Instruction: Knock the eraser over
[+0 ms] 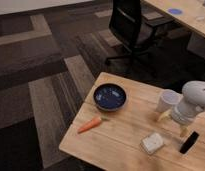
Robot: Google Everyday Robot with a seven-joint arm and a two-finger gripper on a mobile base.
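Observation:
The eraser [189,142], a small black oblong block, lies flat on the wooden table [121,145] near its right front part. My gripper [174,124] hangs below the white arm [196,100], just left of and slightly behind the eraser, well above the table. Its two yellowish fingertips [163,116] stand apart with nothing between them. The fingertips are well above the eraser and do not touch it.
A white paper cup [168,100] stands just behind the gripper. A pale squarish pad [152,143] lies left of the eraser. A blue bowl [110,96] and a carrot [90,124] are further left. A black office chair [131,25] stands behind the table.

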